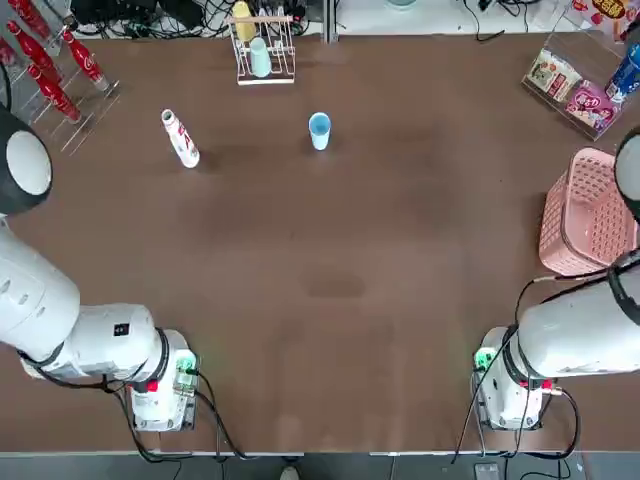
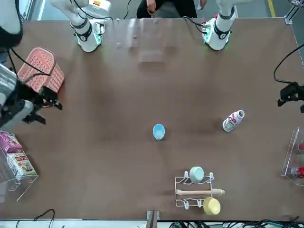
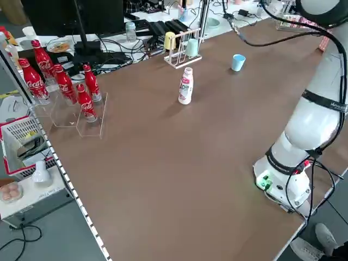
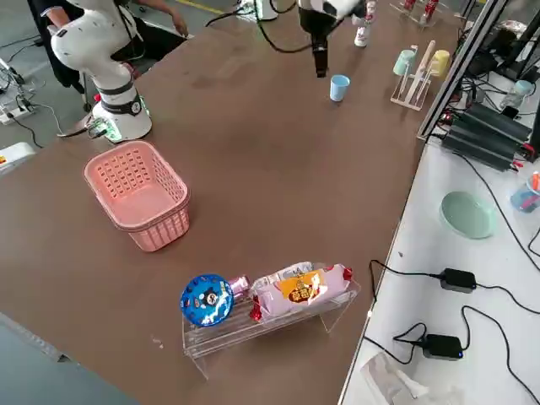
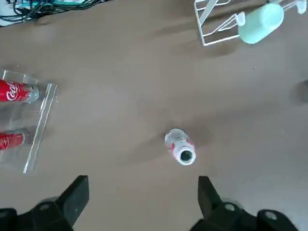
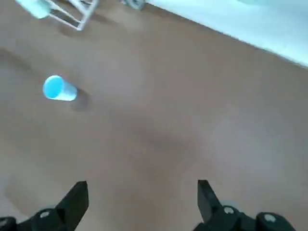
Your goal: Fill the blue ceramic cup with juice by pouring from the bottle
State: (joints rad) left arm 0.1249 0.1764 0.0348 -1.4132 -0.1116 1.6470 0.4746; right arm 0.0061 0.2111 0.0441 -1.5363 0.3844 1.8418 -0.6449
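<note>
From the top view, I have the white plastic bottle (image 1: 181,139) on the table (image 1: 340,300), left of the light-blue cup (image 1: 319,131) and well apart from it. The white wire rack (image 1: 265,78) sits beyond them at the far edge, the red cola bottles (image 1: 55,92) are at far left, and the pink basket (image 1: 590,212) is on the right. In the front view, my left gripper (image 2: 291,96) hangs over the table on the bottle's outer side, and my right gripper (image 2: 42,107) hangs near the basket; a person (image 2: 171,7) is behind the robot's edge of the table. The left side view shows me the bottle standing upright, with the cup upright too. In the right side view, the cup stands short of the rack, nothing gripping it. My left wrist view has the left fingers spread wide with nothing between them, the bottle just ahead, its dark mouth facing the camera. In the right wrist view, the right fingers are also wide and hold nothing; the cup is farther off. I can't tell whether it contains anything.
</note>
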